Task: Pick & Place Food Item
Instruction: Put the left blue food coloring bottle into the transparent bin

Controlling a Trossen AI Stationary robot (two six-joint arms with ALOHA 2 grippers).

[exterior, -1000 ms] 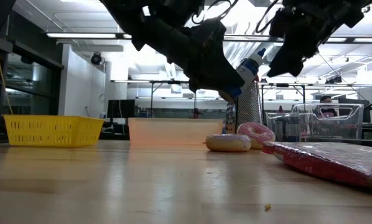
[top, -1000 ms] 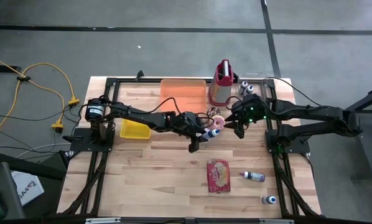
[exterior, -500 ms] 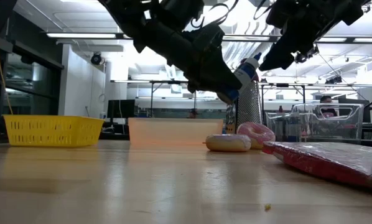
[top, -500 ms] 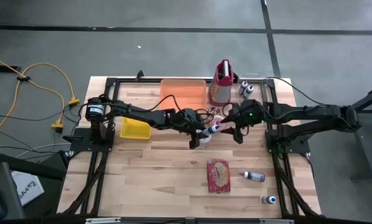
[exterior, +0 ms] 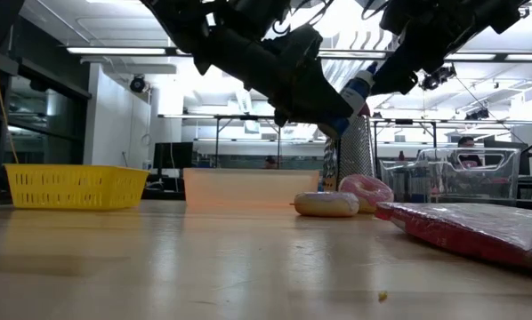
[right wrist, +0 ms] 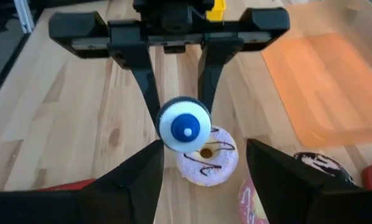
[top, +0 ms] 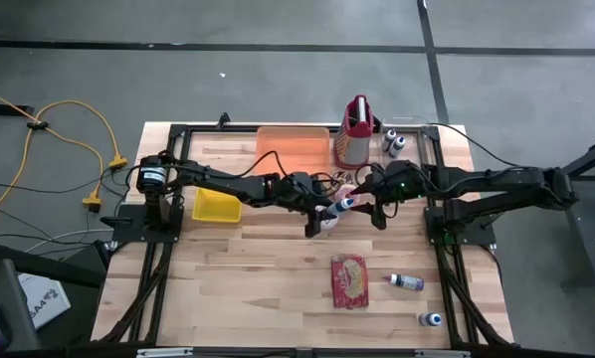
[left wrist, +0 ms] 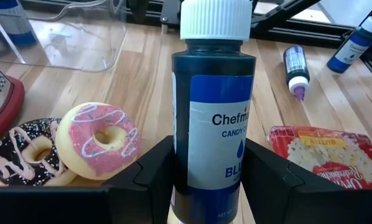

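A blue candy-colour bottle (left wrist: 214, 112) with a white cap is in my left gripper (left wrist: 211, 165), above the middle of the table (top: 342, 206). In the low view the bottle (exterior: 350, 93) slants up, cap end highest. My right gripper (right wrist: 203, 149) is open just beyond the cap (right wrist: 183, 124). Its fingers stand on either side of the cap without touching it. Below lie several donuts: a pink-frosted one (left wrist: 99, 137), a chocolate one (left wrist: 27, 155) and a pale lilac one (exterior: 326, 204) with dark drizzle, the pink one leaning on the chocolate one. My left gripper is shut on the bottle's lower body (left wrist: 192, 180), pinched between the two fingers (left wrist: 155, 171) at the label. The fingers come from the table's left, and the cap end sticks out past them toward the right arm. The bottle is lifted clear and tilted, cap upward.
A yellow basket (top: 216, 206) sits partly under the left arm and an orange tray (top: 293, 147) behind it. A red-based grater (top: 354, 134) and a clear container (top: 402, 134) stand at the far edge. A red snack bag (top: 349, 280) and two small bottles (top: 407, 282) lie near the front right.
My right gripper has moved toward the table's left, closing in on the bottle's cap, and has stayed open. My left gripper has kept the bottle aloft in about the same place.
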